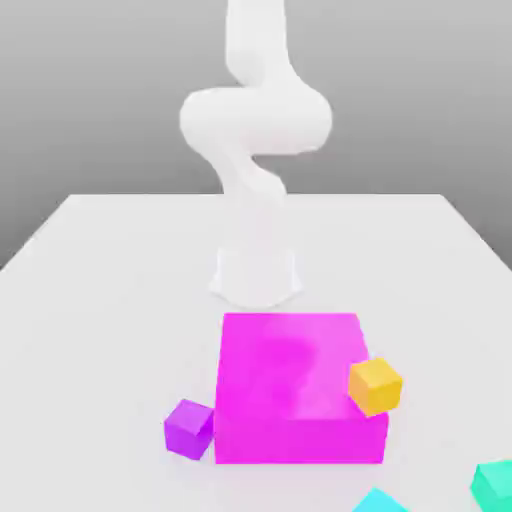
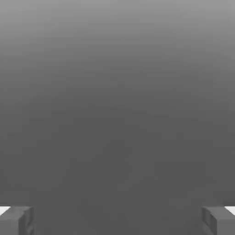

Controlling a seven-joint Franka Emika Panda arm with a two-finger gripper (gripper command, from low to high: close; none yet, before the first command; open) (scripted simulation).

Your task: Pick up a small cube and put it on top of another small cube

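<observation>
One robot arm (image 1: pixel 257 120), white, upright at the far side of a pale table (image 1: pixel 120 300). One gripper (image 2: pixel 117 221), fingers spread wide apart, nothing between them. One small teal-green cube (image 1: pixel 493 487), the piece to be lifted by my reading, lying near the exterior view's right edge, partly cut off by the frame. Handling, as judged: light, stiff, unlikely to crush; faces plain and perhaps a little slippery, so best taken low and square across two opposite upright sides, the fingers flat to them, since a grip on corners could twist it loose. One orange cube (image 1: pixel 375 387), of similar size, by the magenta block's side towards the exterior view's right; whether it rests on the block or leans there, I cannot tell. One magenta block (image 1: pixel 290 370), broad and far larger. One purple cube (image 1: pixel 189 430), just beside the block. One sky-cyan cube (image 1: pixel 379 502), partly shown at the near edge. Which small cube is to serve as base, undetermined; stacking not yet done.
</observation>
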